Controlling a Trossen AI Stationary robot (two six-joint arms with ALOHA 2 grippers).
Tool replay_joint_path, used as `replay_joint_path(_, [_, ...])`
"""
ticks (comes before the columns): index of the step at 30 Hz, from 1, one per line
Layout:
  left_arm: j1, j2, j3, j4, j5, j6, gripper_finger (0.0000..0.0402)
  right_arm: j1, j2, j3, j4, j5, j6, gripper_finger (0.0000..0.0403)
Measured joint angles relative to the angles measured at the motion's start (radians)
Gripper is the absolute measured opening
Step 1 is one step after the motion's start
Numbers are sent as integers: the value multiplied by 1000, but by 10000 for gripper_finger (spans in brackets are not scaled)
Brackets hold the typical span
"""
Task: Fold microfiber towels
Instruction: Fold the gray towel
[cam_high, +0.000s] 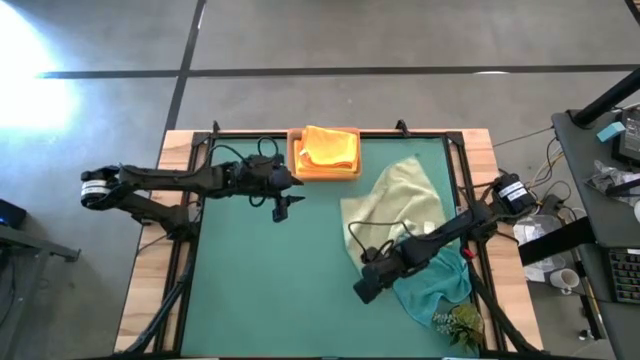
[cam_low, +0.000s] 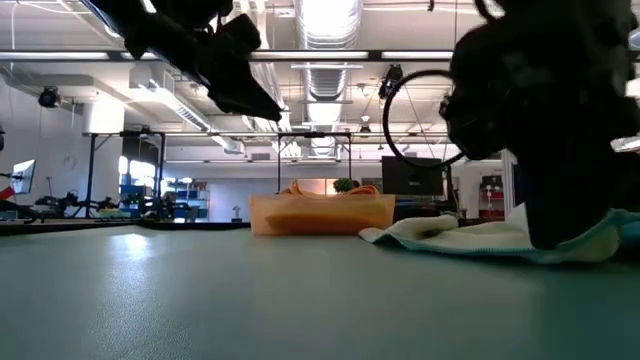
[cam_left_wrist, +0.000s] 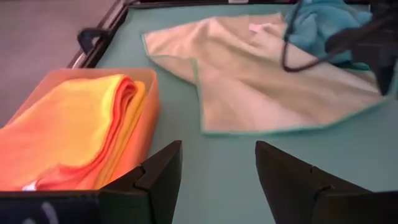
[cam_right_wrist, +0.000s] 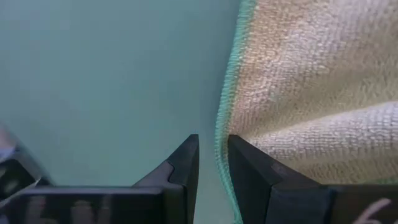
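A: Status. Right gripper (cam_right_wrist: 213, 163) is down at the mat (cam_high: 270, 290), jaws nearly together with the green-stitched hem of the pale green towel (cam_high: 400, 205) running between the tips. I read that as pinched on the edge, thin grip.

B: Where does that towel lie?

A: Spread, rumpled, right half of the mat, partly over the teal towel (cam_high: 435, 290) near the front right corner. Folded orange and yellow towels (cam_high: 330, 148) sit in the tray (cam_high: 296, 166) at the back edge.

B: Left gripper?

A: Left gripper (cam_left_wrist: 216, 171) hangs above the mat beside the tray, jaws partly open, holding nothing.

B: Advice for the fold?

A: Judgement: confirm the hem sits deep between the fingers before lifting; a shallow pinch may slip. Bring the left onto the neighbouring corner, and avoid dragging the teal one along.
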Motion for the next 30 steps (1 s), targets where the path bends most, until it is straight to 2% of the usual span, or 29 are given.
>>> replay_joint_path(6, [-34, 121, 0, 155, 50, 110, 187, 45, -18, 0, 105, 12, -12, 77])
replay_joint_path(11, [-71, 239, 0, 243, 62, 172, 187, 60, -64, 0, 115, 88, -34, 77])
replay_joint_path(17, [-115, 371, 45, 246, 95, 211, 187, 66, -126, 9, 115, 125, -91, 77])
replay_joint_path(23, [-138, 472, 103, 248, 96, 380, 187, 66, -174, 11, 103, 176, -135, 77])
replay_joint_path(30, [-137, 582, 168, 247, 90, 592, 187, 66, -185, 11, 88, 178, -134, 77])
